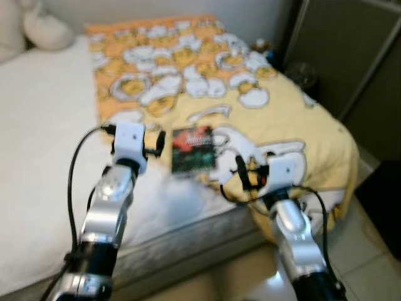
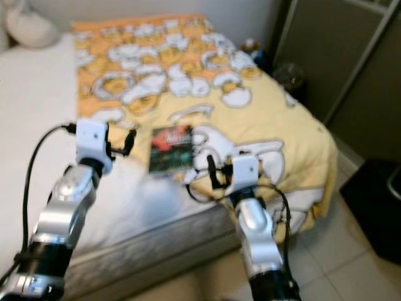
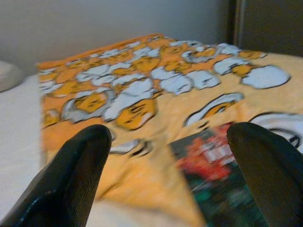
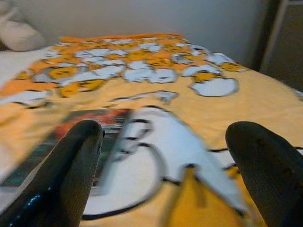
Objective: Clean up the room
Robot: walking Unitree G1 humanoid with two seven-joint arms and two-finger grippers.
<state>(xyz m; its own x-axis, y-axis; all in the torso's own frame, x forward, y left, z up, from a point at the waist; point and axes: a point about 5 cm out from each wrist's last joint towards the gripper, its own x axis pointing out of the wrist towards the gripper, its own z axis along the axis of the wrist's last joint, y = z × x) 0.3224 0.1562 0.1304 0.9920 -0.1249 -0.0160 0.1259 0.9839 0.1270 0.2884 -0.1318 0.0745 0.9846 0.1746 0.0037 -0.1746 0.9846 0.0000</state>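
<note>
Over the bed (image 1: 37,125), left claw (image 3: 180,156) and right claw (image 4: 165,156) gape empty beside a book (image 1: 193,150).

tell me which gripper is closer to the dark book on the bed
The left gripper, open beside the book at its left edge. The right gripper, also open, sits further off over the yellow blanket.

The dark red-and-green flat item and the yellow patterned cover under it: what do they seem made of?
The dark rectangular red-and-green book looks like printed paper or card: flat, stiff-edged, slight sheen, though blur leaves this open. The yellow egg-patterned blanket looks like soft matte fabric, draping over the bed's edge in folds.
</note>
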